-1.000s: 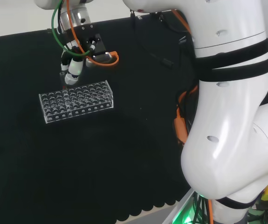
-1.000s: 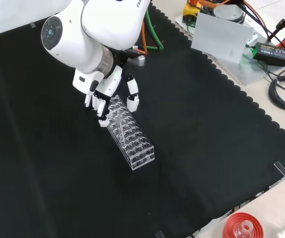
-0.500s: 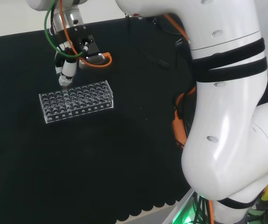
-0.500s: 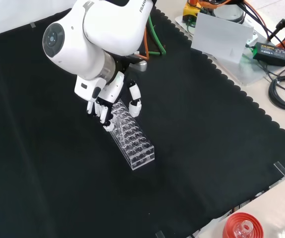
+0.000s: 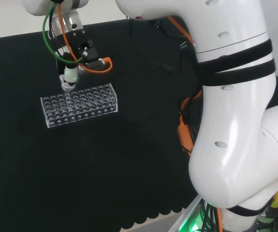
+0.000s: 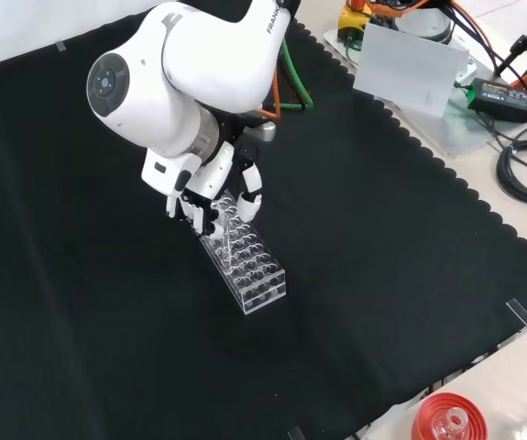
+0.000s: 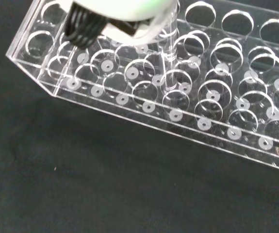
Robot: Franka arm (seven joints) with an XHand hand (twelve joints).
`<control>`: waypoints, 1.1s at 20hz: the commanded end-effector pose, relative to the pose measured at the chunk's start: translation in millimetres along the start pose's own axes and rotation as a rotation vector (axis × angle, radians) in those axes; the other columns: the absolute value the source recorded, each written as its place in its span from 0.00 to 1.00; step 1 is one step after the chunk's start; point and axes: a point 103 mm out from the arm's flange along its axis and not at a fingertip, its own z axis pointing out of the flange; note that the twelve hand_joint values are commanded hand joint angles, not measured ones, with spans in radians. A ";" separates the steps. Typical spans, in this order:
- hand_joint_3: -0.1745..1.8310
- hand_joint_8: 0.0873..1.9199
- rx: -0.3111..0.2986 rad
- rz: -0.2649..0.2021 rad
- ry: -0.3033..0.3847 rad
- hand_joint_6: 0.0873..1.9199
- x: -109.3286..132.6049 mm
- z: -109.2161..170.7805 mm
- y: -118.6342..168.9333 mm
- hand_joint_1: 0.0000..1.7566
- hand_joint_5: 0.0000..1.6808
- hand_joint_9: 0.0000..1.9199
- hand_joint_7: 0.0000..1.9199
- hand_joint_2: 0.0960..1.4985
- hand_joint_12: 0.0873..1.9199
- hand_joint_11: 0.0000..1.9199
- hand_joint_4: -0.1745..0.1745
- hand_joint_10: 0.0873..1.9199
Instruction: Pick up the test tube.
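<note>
The black and white fingered hand (image 6: 210,191) is being held low over one end of the clear plastic test tube rack with rows of round holes (image 6: 243,256), which is lying flat on the black cloth covering the bench (image 6: 382,257). In the front view the fingers (image 6: 192,207) are being pointed downward at the rack's far end, partly curled, with the thumb (image 6: 248,194) set apart on the other side; whether anything is being pinched between them cannot be told from that view. In the wrist view a thin clear glass test tube (image 7: 169,53) is being seen standing upright in one of the rack's holes, its upper end running up under the blurred white part of the hand (image 7: 124,12). Contact cannot be confirmed, though the hand is judged to be placed this way so that the tube's top can be taken from above and drawn straight up. In the head view the hand (image 5: 69,77) is being shown at the rack's (image 5: 78,103) far edge, under orange and green cables (image 5: 64,41). The neighbouring holes are looking empty, so little is standing in the way beside the rack's own walls. Well apart, at the front view's lower edge, a red ribbed ring stand (image 6: 448,420) is resting off the cloth.
</note>
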 end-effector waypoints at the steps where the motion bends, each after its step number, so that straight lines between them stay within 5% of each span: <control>1: 0.42 0.29 -0.025 0.008 0.006 0.38 5.1 1.7 6.0 0.64 0.52 0.54 0.66 0.35 0.70 0.29 0.00 0.31; 5: 0.42 0.23 -0.063 0.012 0.008 0.35 8.5 -4.2 9.9 0.66 0.57 0.60 0.73 0.34 0.68 0.32 0.00 0.28; 8: 0.30 0.19 -0.095 0.013 -0.006 0.29 11.3 -10.0 13.1 0.68 0.71 0.67 0.80 0.48 0.67 0.36 0.00 0.25; 11: 0.35 0.15 -0.122 0.017 -0.021 0.19 13.6 -15.6 15.9 0.74 0.80 0.74 0.76 0.42 0.64 0.39 0.00 0.21; 17: 0.24 0.19 -0.137 0.024 -0.049 0.19 13.3 -21.8 20.5 0.81 0.79 0.70 0.90 0.50 0.59 0.48 0.00 0.20; 22: 0.42 0.14 -0.142 0.014 -0.056 0.08 12.9 -24.0 20.7 0.71 0.89 0.85 0.94 0.35 0.59 0.52 0.00 0.18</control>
